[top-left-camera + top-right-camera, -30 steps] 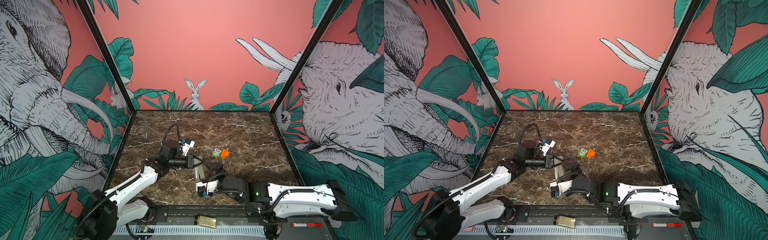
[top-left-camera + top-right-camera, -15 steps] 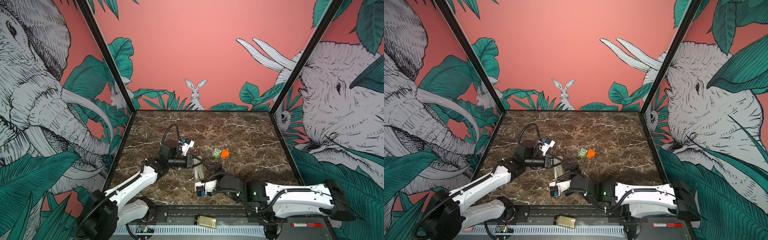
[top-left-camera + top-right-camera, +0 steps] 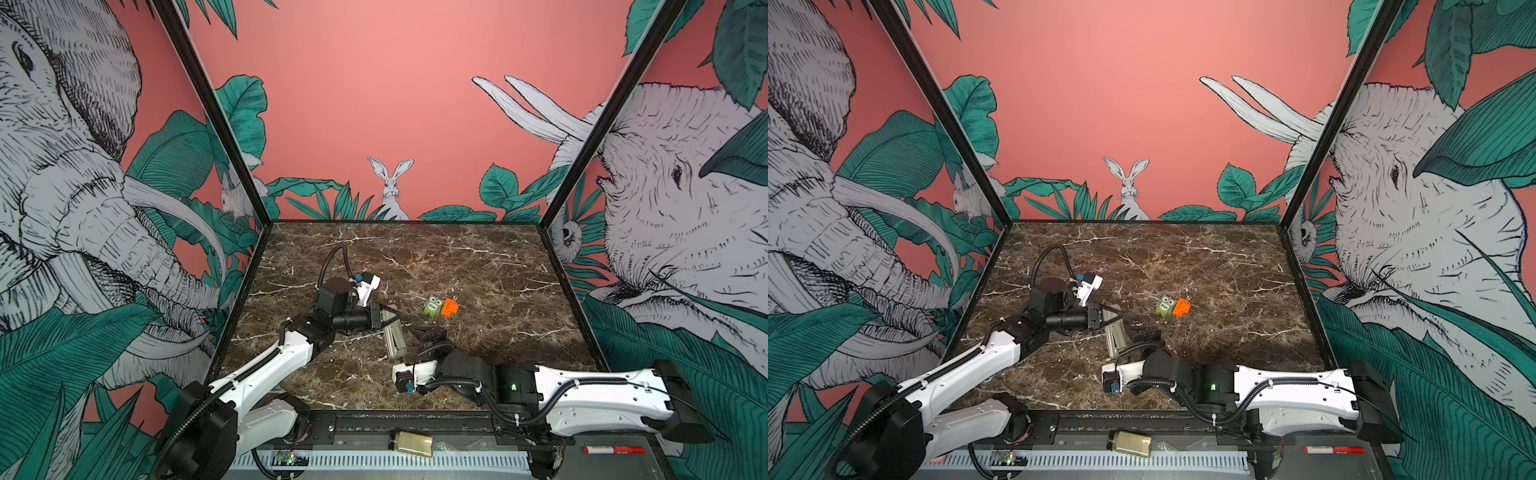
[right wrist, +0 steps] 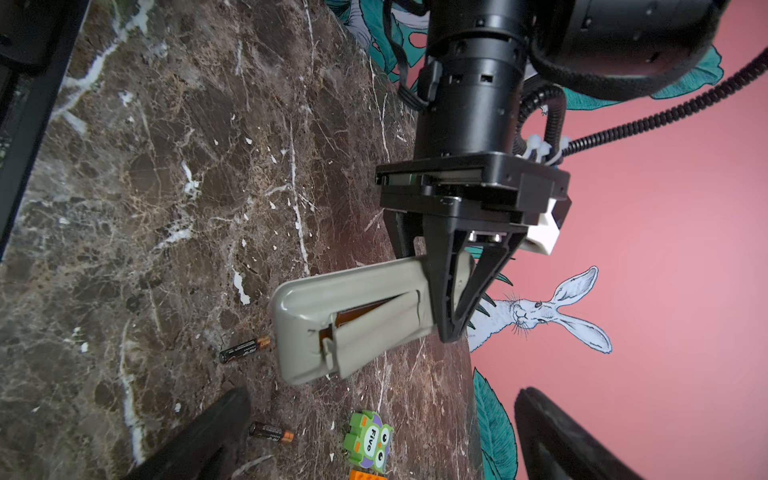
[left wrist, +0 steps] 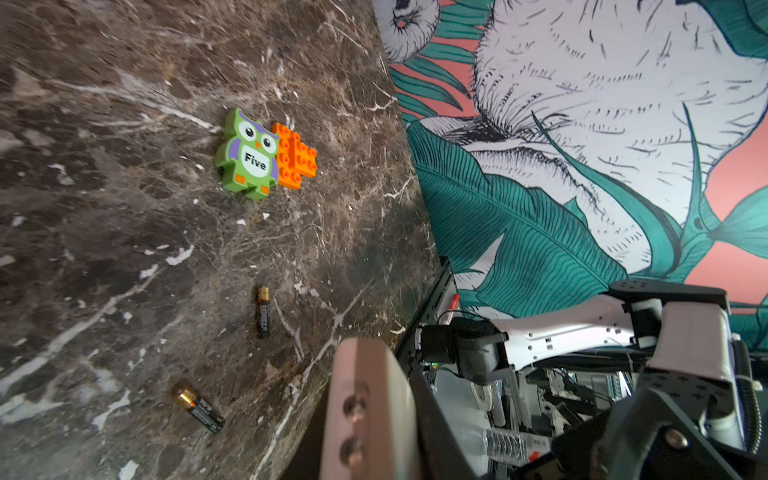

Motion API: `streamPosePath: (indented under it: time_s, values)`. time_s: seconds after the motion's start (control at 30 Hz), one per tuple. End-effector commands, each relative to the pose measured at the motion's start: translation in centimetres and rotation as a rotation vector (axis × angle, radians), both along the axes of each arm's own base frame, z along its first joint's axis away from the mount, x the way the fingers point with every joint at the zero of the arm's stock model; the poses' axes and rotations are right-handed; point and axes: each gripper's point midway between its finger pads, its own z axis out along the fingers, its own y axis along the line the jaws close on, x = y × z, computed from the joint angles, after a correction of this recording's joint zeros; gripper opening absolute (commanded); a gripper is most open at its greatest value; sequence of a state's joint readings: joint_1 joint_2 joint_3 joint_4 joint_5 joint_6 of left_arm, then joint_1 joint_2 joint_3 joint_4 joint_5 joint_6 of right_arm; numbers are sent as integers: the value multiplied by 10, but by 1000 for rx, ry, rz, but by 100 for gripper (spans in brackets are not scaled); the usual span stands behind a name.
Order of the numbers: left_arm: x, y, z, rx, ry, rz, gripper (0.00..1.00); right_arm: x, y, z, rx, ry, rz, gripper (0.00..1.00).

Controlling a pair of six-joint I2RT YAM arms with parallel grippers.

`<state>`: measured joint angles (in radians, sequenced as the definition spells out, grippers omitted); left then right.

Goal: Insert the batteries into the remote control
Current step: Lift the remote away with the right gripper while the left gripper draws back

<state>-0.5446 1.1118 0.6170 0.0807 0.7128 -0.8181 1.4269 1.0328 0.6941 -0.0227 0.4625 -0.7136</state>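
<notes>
Nearest, off the bench, a yellowish jar [image 3: 411, 444] and a red marker [image 3: 613, 450] lie on the front rail, no part of the job; just beyond, the right arm [image 3: 582, 390] reaches in low over the bench [image 3: 478, 266], and the right jaws stand wide and empty, facing the remote control [image 4: 353, 324]; the left jaws are clamped on one end of it, its plain back turned to the right wrist camera; the battery cover [image 4: 374, 328] sits askew with an orange-brown gap beneath, so the compartment looks only part-way opened; the batteries [image 5: 263, 311] lie loose on the marble, apart from each other, neither in the recess; farther off, an owl toy [image 5: 247, 156] touches an orange brick [image 5: 296, 156].

By my reckoning nothing is loaded: the cover must come off, then two picks and two insertions.

In both top views the batteries are lost against the dark stone; the left jaws hide the gripped end; the button face is turned away; whether the remote's free end touches the bench I cannot tell.
</notes>
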Motion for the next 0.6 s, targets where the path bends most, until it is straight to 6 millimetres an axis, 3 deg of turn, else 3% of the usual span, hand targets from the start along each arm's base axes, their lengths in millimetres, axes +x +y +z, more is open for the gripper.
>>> streamPosePath:
  time_s: [0.0, 0.3, 0.57]
  values:
    - [16, 10, 5, 10, -64, 94, 0, -3, -3, 17, 136, 74, -26, 99]
    - [38, 27, -4, 105, -139, 225, 0, 22, -23, 44, 383, 456, -253, 100]
    - [45, 36, -14, 130, -178, 288, 0, 45, -29, 47, 581, 928, -426, 99]
